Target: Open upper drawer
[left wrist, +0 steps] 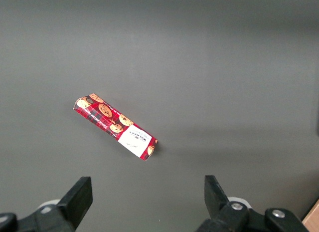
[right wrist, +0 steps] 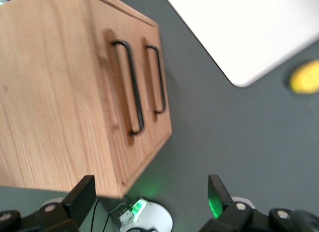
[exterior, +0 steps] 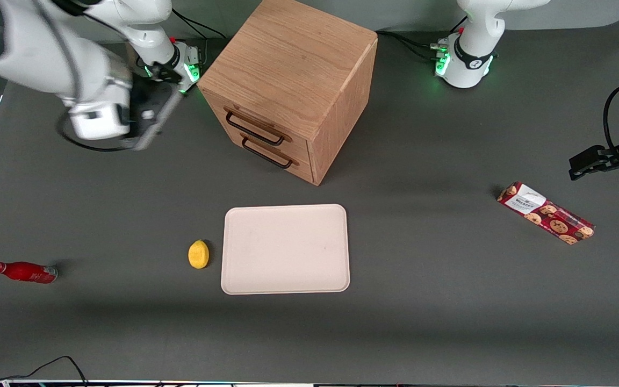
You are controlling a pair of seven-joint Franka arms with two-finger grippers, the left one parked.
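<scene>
The oak cabinet [exterior: 293,80] stands just above a pale tray [exterior: 286,249]. Its upper drawer [exterior: 256,127] is closed. The gripper [right wrist: 149,202], fingers apart, hovers beside the cabinet, touching nothing.

Right arm bent low over the table at its own end, wrist turned mostly downward. Gripper [exterior: 145,141] hanging above the table surface, clear of contact, fingers [right wrist: 82,194] spread wide apart with nothing between them. Green status lights glowing at the arm's base [exterior: 186,67].
</scene>
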